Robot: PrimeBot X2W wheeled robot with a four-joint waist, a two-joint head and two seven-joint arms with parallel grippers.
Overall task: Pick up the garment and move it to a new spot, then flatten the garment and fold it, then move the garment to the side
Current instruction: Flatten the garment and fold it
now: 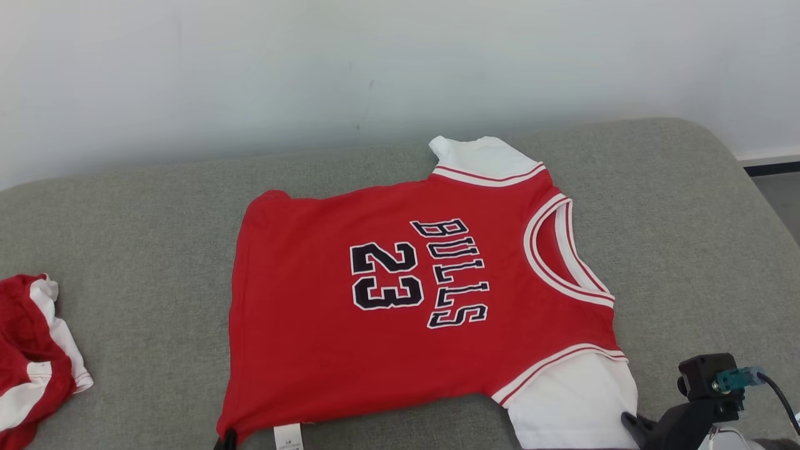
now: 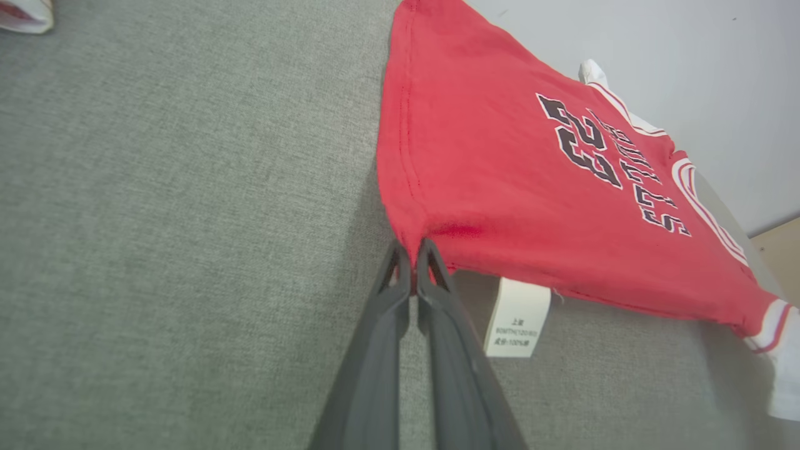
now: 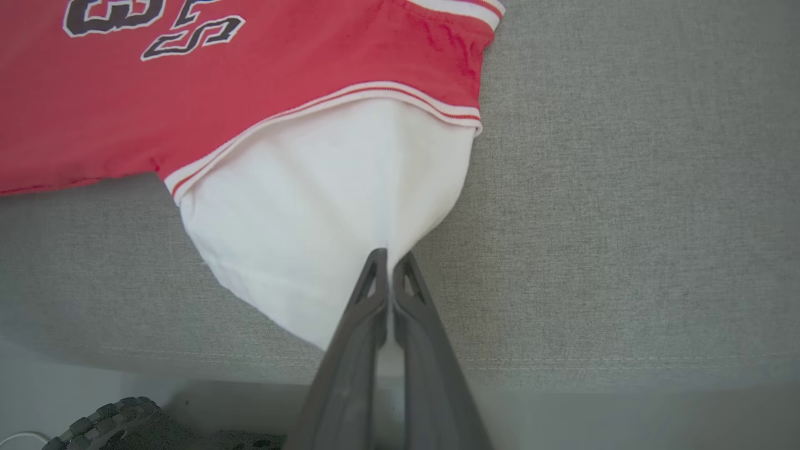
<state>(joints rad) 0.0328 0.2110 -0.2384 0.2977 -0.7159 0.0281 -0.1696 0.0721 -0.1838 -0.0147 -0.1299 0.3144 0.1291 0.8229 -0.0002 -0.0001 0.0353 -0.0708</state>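
Observation:
The garment (image 1: 350, 312) is a red "BULLS 23" jersey with white sleeves, spread nearly flat on a grey cushion (image 1: 137, 250), neck to the right. At the picture's bottom edge, my left gripper (image 1: 226, 439) is shut on the near left hem corner. The left wrist view shows those fingertips (image 2: 400, 269) pinching the garment (image 2: 500, 181) beside its white care label (image 2: 517, 317). My right gripper (image 1: 628, 420) is shut on the near white sleeve. In the right wrist view the gripper (image 3: 389, 257) grips the sleeve (image 3: 312, 219) at its lower edge.
A second red and white piece of clothing (image 1: 31, 356) lies crumpled at the cushion's left edge. A pale wall (image 1: 375, 62) stands behind the cushion. The cushion's right side drops to a floor (image 1: 781, 194). Its front seam (image 3: 594, 359) runs just behind my right fingers.

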